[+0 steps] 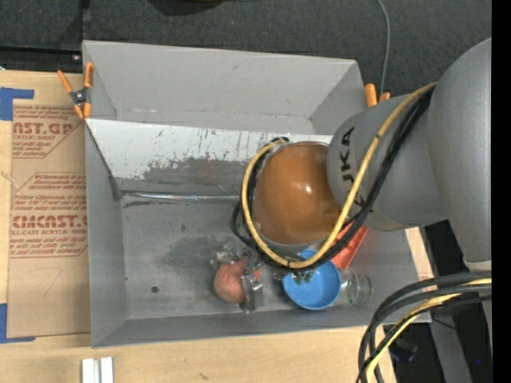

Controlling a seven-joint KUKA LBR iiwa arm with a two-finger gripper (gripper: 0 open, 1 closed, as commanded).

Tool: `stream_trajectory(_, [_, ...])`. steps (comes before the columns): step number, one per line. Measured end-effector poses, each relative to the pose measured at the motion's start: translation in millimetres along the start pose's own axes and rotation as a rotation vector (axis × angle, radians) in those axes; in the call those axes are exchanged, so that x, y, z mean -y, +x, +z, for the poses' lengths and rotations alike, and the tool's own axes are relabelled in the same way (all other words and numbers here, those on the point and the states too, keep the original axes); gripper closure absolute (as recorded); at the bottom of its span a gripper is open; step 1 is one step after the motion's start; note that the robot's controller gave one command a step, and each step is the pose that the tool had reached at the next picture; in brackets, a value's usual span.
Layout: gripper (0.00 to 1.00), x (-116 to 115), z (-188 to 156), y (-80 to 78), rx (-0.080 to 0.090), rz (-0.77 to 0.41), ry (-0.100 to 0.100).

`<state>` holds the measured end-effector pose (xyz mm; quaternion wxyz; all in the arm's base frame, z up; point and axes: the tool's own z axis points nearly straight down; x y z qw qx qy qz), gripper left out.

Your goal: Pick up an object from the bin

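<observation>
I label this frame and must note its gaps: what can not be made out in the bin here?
Camera view:
- Whether the gripper holds the pink round thing: too small, dark.
- Blue bowl: top edge under the robot's cables.
- Clear thing right of it: partly under the arm, kind unclear.

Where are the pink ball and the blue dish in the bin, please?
pink ball (227, 282): camera view, on its rounded left side, near the bin's front wall.
blue dish (313, 287): camera view, on the middle of its hollow.
</observation>
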<state>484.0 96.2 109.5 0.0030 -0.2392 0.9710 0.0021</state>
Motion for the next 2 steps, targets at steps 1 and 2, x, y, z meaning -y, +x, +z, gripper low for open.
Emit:
stream_trajectory(1, [1.0,0,-15,-1.2,0.003,0.0,0.001])
stream_trajectory(2, [1.0,0,-25,-0.8,0.001,0.0,0.0])
